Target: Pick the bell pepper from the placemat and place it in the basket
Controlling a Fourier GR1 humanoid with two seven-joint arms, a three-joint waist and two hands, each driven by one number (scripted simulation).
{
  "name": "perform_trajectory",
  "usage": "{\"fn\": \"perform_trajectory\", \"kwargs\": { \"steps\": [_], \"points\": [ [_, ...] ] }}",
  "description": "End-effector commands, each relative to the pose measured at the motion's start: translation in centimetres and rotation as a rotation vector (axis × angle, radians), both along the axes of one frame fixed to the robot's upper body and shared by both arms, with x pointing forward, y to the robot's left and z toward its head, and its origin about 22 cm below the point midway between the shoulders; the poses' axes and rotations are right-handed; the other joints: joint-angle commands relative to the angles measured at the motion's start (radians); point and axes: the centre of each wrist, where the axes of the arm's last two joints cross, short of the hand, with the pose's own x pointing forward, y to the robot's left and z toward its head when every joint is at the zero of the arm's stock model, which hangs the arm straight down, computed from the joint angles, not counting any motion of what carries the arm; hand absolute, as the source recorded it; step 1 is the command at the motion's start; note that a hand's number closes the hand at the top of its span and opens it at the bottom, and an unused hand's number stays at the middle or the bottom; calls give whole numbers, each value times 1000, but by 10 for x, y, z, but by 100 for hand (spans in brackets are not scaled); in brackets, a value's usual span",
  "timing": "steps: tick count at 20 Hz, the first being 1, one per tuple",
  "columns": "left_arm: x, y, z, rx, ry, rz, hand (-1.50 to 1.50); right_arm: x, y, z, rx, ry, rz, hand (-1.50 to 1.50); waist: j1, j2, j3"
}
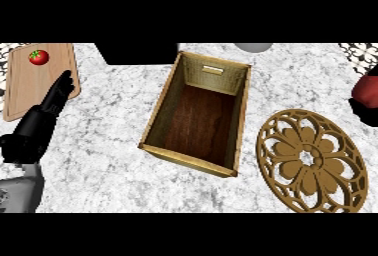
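A red bell pepper (366, 90) shows at the right edge of the head view, above and to the right of the placemat. My right hand (362, 114) is curled round it, and only black parts of that hand show above and below the pepper. The round golden placemat (310, 160) with a cut-out flower pattern lies at the lower right with nothing on it. The long wooden basket (156, 117) stands in the middle, its inside bare. My left hand (40, 125) rests open at the left, fingers straight and pointing up.
A wooden cutting board (26, 90) lies at the far left with a red tomato (38, 56) on its far end. A black block (136, 52) stands behind the basket, and a grey round thing (253, 47) shows at the top edge.
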Motion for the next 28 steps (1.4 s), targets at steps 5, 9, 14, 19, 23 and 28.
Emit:
{"fn": "perform_trajectory", "kwargs": {
  "steps": [5, 9, 14, 19, 23, 28],
  "points": [
    [-3, 10, -14, 9, -6, 2, 0, -28, 55, 117, 136, -205, 198, 150, 10, 5, -2],
    [12, -14, -1, -3, -2, -19, 0, -24, 86, 175, 169, -177, 266, 150, 19, 6, -2],
    [9, -9, -10, 3, -9, -11, 0, -23, 126, 205, 198, -77, 278, 150, 20, 10, -1],
    [-5, 11, -17, 0, -24, -16, 0, -10, 188, 216, 192, -23, 312, 150, 33, 13, -1],
    [5, -8, -3, 2, -32, -32, 0, 7, 222, 218, 223, 57, 292, 150, 32, 13, 0],
    [13, -8, 3, 0, -19, -23, 0, 33, 247, 225, 146, 166, 311, 150, 30, 17, 0]
  ]
}}
